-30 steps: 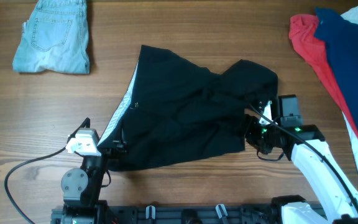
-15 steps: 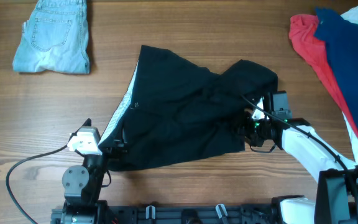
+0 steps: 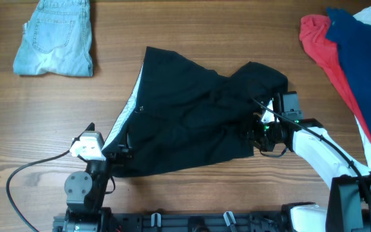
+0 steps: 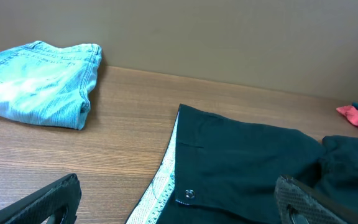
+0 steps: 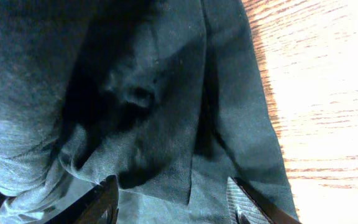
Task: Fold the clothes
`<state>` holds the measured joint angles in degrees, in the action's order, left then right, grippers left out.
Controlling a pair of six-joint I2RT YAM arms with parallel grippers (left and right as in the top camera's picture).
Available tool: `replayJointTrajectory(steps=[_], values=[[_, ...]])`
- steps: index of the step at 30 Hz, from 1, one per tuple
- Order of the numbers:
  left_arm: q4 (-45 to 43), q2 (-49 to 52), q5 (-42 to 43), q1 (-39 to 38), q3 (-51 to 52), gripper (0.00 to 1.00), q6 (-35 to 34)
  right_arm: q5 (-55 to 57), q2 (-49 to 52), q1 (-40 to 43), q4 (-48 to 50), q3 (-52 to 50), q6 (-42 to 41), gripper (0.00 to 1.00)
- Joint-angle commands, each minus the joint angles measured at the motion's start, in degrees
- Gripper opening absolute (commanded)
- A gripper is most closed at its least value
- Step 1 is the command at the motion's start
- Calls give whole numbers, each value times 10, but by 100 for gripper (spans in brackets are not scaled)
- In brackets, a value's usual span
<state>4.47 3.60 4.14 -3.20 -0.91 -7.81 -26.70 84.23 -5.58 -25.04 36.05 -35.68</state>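
Observation:
The black garment (image 3: 192, 116) lies spread and rumpled on the table, its pale waistband lining (image 3: 124, 116) along the left edge. My left gripper (image 3: 114, 153) is open at the garment's lower left corner; the left wrist view shows the lining (image 4: 160, 186), a snap and black cloth (image 4: 247, 155) between its spread fingers (image 4: 51, 196). My right gripper (image 3: 253, 132) is open over the garment's right edge; the right wrist view shows bunched black fabric (image 5: 148, 112) between its fingers (image 5: 244, 202), not clamped.
Light-blue denim shorts (image 3: 57, 35) lie at the far left, also in the left wrist view (image 4: 39, 84). Red (image 3: 321, 45), navy (image 3: 362, 58) and white garments lie at the right edge. A black cable (image 3: 24, 174) loops at the front left.
The right gripper moved slightly left and down onto the garment's right edge. The left arm and the garment have not moved.

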Motion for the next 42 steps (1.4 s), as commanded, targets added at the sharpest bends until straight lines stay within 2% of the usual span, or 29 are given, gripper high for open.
replayJointTrajectory(steps=[1, 7, 8, 11, 14, 16, 19, 21, 24, 26, 27, 28, 29, 30, 33, 35, 36, 42], values=[[1, 2, 1, 4, 3, 100, -5, 12, 7, -2, 12, -8, 0, 55], [1, 2, 1, 4, 3, 100, -5, 12, 8, -2, 54, -21, -31, 44], [1, 2, 1, 4, 3, 100, -5, 12, 8, -2, 57, -21, -33, 39], [1, 2, 1, 4, 3, 100, -5, 12, 8, -2, 69, -21, -35, 4], [1, 2, 1, 4, 3, 100, -5, 12, 2, -2, 82, -15, -65, 4], [1, 2, 1, 4, 3, 100, -5, 35, -25, -1, 59, 1, -63, 4], [-11, 2, 46, 4, 3, 100, -6, 146, -113, 15, -78, 62, -63, 4], [-19, 2, 50, 4, 3, 100, -48, 205, -191, 52, -168, 112, -48, 4], [-18, 2, 50, 4, 3, 100, -62, 213, -291, 149, -269, 207, 5, 4], [-22, 2, 50, 4, 3, 100, -62, 191, -315, 179, -301, 233, 55, 4], [-21, 2, 50, 4, 3, 100, -62, 160, -317, 179, -313, 227, 56, 8], [-21, 2, 50, 4, 3, 100, -62, 114, -306, 177, -314, 210, 57, 37], [-19, 2, 50, 4, 3, 100, -62, 76, -291, 173, -312, 190, 58, 51], [-17, 2, 50, 4, 3, 100, -62, 36, -269, 165, -301, 158, 62, 54], [-4, 3, 50, 4, 3, 100, -62, -70, -146, 106, -191, 48, 87, 52], [-4, 3, 50, 4, 3, 100, -61, -85, -74, 83, -115, 39, 85, 54], [-4, 3, 50, 4, 3, 100, -61, -85, -49, 78, -90, 39, 84, 59], [-3, 3, 50, 4, 3, 100, -61, -96, 56, 9, -21, 39, 44, 62]])
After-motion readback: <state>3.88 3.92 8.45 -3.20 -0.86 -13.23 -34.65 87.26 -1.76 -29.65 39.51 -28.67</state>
